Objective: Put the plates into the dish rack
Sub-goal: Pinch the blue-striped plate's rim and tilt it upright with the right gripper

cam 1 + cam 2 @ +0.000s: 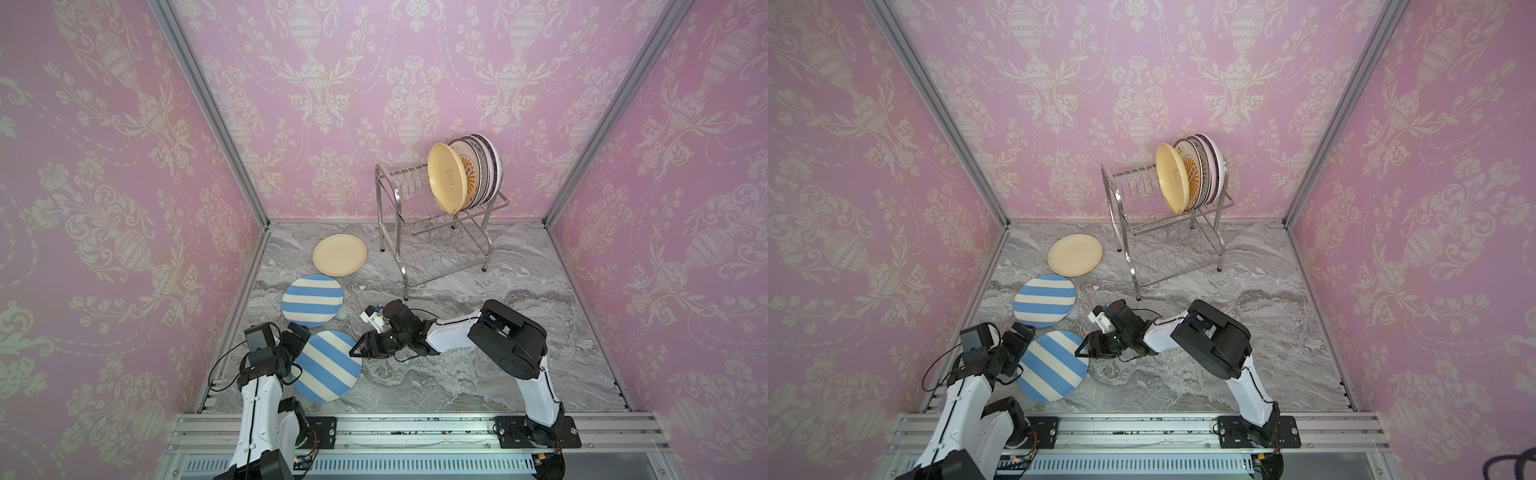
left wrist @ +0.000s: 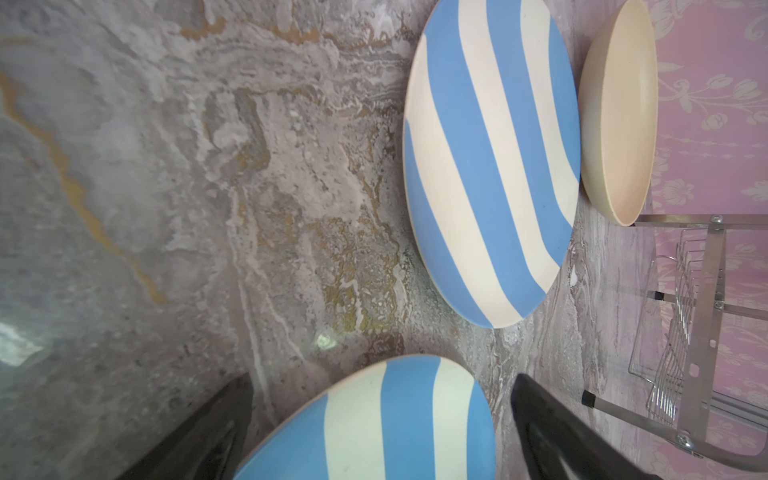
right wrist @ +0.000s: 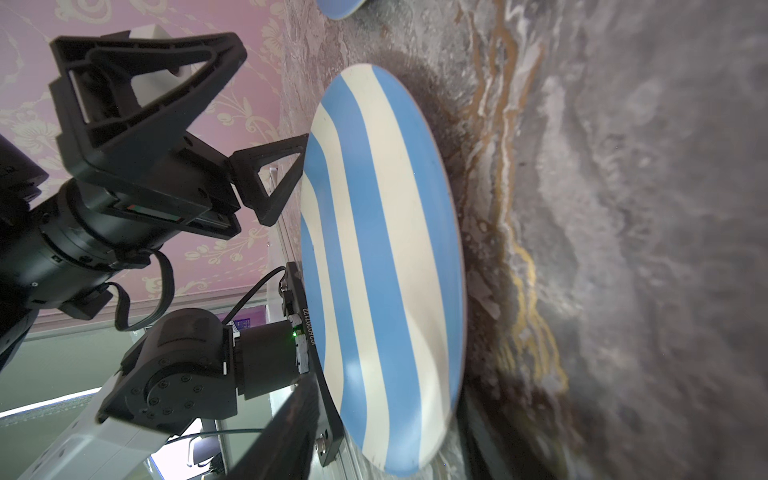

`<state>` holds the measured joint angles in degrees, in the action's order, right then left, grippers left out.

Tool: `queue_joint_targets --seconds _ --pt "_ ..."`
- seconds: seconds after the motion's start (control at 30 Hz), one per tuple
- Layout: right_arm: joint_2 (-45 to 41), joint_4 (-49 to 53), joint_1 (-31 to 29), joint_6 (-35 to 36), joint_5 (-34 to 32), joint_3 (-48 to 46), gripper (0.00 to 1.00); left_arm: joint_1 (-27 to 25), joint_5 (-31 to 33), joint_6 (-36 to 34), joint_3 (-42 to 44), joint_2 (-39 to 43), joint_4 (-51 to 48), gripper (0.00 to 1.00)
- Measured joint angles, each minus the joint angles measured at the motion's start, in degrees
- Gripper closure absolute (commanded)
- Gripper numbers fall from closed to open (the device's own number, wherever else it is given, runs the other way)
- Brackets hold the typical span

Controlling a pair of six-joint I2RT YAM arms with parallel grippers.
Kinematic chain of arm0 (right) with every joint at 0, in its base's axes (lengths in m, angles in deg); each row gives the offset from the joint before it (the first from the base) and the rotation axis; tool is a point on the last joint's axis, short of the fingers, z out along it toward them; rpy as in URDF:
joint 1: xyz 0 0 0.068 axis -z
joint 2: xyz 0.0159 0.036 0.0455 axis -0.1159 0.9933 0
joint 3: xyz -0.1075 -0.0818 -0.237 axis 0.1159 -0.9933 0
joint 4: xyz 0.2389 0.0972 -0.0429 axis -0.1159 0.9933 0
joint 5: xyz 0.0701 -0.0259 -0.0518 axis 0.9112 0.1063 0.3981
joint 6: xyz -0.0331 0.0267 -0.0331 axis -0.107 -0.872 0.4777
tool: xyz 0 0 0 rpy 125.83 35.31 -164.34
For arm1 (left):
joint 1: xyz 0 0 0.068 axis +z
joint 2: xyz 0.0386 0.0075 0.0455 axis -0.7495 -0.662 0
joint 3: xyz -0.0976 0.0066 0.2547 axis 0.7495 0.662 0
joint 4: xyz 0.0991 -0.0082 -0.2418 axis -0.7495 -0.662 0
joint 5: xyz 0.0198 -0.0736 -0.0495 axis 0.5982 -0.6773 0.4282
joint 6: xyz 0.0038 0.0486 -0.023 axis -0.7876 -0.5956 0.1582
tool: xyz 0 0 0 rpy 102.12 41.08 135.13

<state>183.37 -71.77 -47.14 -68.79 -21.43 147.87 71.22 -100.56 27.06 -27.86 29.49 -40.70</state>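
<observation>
Nearest, the left hand (image 1: 297,338) stood spread. 1 finger met the striped plate (image 1: 328,368), likely bracing it on the surface (image 1: 478,374) while the right hand (image 1: 359,349) worked the opposite rim. Whether that hand gripped, I could not tell. Beyond lay 2 more: a second striped plate (image 1: 312,304) and a cream plate (image 1: 340,254). Farthest, the dish rack (image 1: 432,245) held racked plates (image 1: 446,178) upright at its right end, with slots free leftward.

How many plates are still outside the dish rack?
3, along the grey marble table's left side: a cream-yellow round plate nearest the steel wire dish rack, a blue-and-white striped round plate in front of it, and a second striped plate nearest the front edge. None looks hidden.
</observation>
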Motion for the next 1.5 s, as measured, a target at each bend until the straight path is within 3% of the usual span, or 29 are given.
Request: queue_joint_targets --seconds 0.37,0.63,1.0,1.5 --pt "1.1 -1.0 0.0 -1.2 1.2 0.0 0.59 -3.3 -0.1 1.4 0.9 0.2 2.5 0.01" --pt "1.8 -1.0 0.0 -1.3 1.4 0.0 0.74 -5.2 0.2 1.6 0.7 -0.2 2.8 0.01" --pt "1.6 1.1 0.0 -0.8 0.3 0.1 0.87 -10.1 3.5 1.6 -0.4 -0.7 1.0 0.01" --pt "-9.6 11.5 0.1 3.9 -5.6 -1.4 1.00 -14.2 6.6 1.6 -3.0 -3.5 -1.3 0.01"
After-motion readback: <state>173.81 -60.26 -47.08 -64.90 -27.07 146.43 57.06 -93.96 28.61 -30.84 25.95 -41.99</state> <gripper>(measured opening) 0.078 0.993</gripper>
